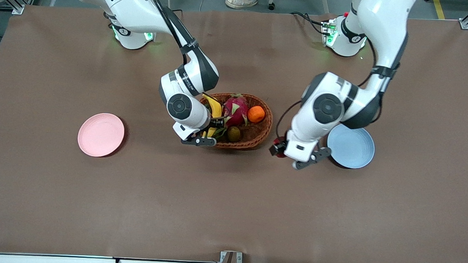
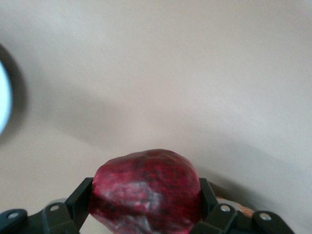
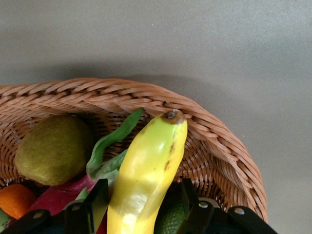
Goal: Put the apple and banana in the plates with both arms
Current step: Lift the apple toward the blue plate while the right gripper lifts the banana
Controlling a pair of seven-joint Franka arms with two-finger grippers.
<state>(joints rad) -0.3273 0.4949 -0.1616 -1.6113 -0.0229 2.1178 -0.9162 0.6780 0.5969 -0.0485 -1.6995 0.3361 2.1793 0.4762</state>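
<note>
1. The right arm reached from its base down into the wicker basket (image 1: pixel 257 138), wrist bent low, its right claw (image 3: pixel 144 204) at the basket's end toward the right arm.
2. The right claw was closing around the banana (image 3: pixel 146 175), one finger (image 3: pixel 97 200) on each flank; the banana's dark tip pointed at the basket rim, and the fruit lay inside the basket.
3. The left arm folded at the elbow, its wrist over the desk (image 1: pixel 230 210) between the basket and the blue plate (image 1: pixel 353 148).
4. The left claw (image 2: pixel 146 204) was grasping the apple (image 2: pixel 146 192), which sat squeezed between both fingers above bare desk, just beside the blue plate.
5. Counted: two arms, two claws, two plates, one blue and one pink plate (image 1: pixel 100 134), both bare and well apart; one banana, one apple, one basket.
6. In the basket also lay one dragon fruit (image 1: pixel 235 110), one orange (image 1: pixel 256 114) and one brownish-green fruit (image 1: pixel 234 134).
</note>
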